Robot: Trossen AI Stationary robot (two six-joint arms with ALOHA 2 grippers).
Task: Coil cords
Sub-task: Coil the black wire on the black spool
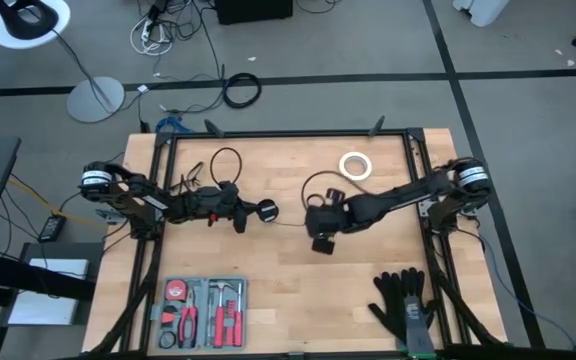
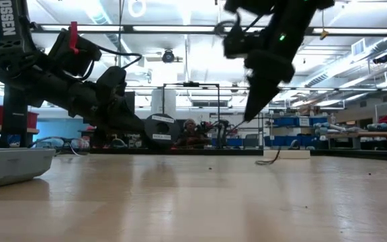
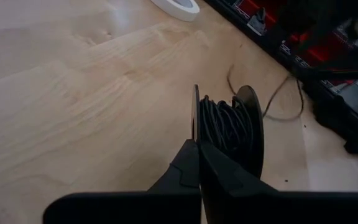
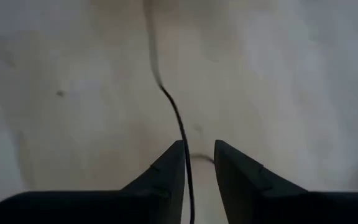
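Note:
A small round black puck (image 1: 266, 210), a spool with thin black cord wound between its two discs (image 3: 229, 127), is held above the table's middle with my left gripper (image 1: 248, 213) shut on it. From it the cord (image 1: 290, 222) runs right to my right gripper (image 1: 322, 238), which hangs above the table pointing steeply down. In the right wrist view the cord (image 4: 173, 109) passes through the gap between its parted fingers (image 4: 199, 144). In the low view, cord (image 2: 272, 158) trails to the tabletop below that gripper (image 2: 250, 115). My left gripper pinches the rim of one of the puck's discs (image 3: 196, 121) between its two shut fingers (image 3: 185, 168). The fingers come nearly level from the table's left side. The puck is held tilted above the table, one disc's face turned partly up. My right gripper: the cord runs close by one finger's inner side (image 4: 178, 155); whether it touches I cannot tell.
A white tape ring (image 1: 356, 165) lies at the far right of the tabletop. A tray of hand tools (image 1: 203, 300) sits at the near left, and black gloves (image 1: 403, 300) at the near right. A black frame (image 1: 288, 133) borders the table.

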